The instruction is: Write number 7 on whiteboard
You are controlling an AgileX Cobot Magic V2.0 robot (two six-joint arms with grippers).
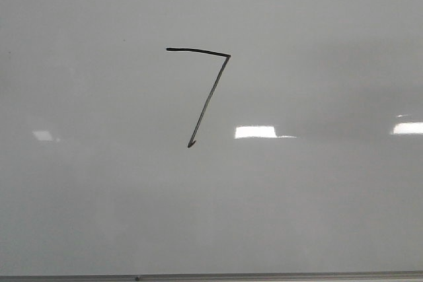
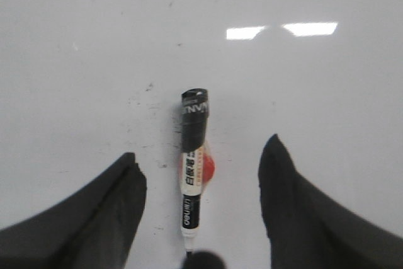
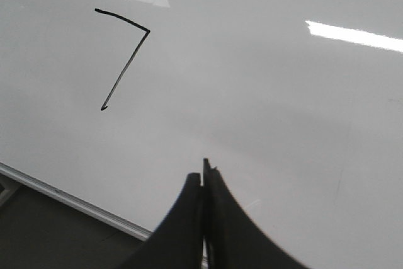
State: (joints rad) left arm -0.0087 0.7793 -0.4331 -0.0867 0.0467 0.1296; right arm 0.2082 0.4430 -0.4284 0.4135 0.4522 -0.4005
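Observation:
The whiteboard (image 1: 317, 216) fills the front view, glossy pale grey with light reflections. The number 7 (image 1: 210, 94) is drawn on it in thin black strokes, a short bar joined to a slanted downstroke; it also shows in the right wrist view (image 3: 126, 61). No gripper shows in the front view. In the left wrist view my left gripper (image 2: 201, 155) is open, its fingers (image 2: 119, 187) on either side of a black and white marker (image 2: 192, 174) lying flat on the board, not touching it. My right gripper (image 3: 203, 171) is shut and empty above the whiteboard (image 3: 283, 124).
The board's thin metal edge strip (image 1: 211, 275) runs along the near side; it also shows in the right wrist view (image 3: 69, 198), with a dark surface (image 3: 44, 237) beyond it. A red dot (image 2: 206, 167) sits beside the marker's label.

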